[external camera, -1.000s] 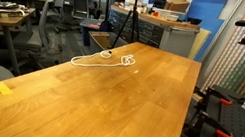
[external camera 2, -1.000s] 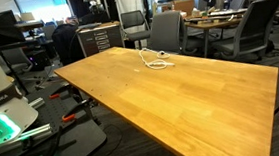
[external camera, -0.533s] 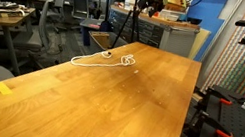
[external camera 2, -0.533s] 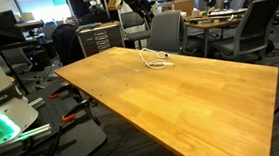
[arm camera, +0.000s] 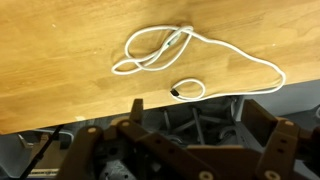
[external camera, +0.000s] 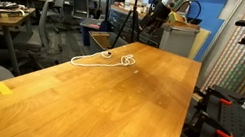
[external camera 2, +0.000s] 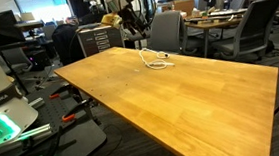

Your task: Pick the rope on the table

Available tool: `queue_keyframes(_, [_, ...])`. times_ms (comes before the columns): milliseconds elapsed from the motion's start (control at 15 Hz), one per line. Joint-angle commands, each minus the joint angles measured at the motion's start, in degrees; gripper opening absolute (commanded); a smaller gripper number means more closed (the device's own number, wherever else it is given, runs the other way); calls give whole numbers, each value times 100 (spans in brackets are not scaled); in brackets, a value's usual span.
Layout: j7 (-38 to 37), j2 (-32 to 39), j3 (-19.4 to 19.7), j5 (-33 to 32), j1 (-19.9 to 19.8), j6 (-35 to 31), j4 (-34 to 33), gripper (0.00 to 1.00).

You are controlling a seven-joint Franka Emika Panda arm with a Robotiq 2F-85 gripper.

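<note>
Near the far edge of the light-brown wooden desk (external camera: 106, 106), the long thin white rope (arm camera: 160, 48) lies loosely looped; above it the jaws hang open, empty.

The table (external camera: 106, 106) bears the rope (external camera: 122, 60), looped near one end, and a yellow tape mark (external camera: 3, 88).

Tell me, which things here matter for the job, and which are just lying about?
For the job: rope, table, end effector, open.
Lying about: yellow tape, chairs, cabinet.
</note>
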State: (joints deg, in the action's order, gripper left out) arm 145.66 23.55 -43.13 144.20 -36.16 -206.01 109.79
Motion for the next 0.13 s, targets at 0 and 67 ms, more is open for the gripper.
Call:
queue_keyframes(0, [-1, -5, 0, 0, 7, 0, -2, 100])
queue_keyframes(67, [-1, -6, 0, 0, 16, 0, -5, 100])
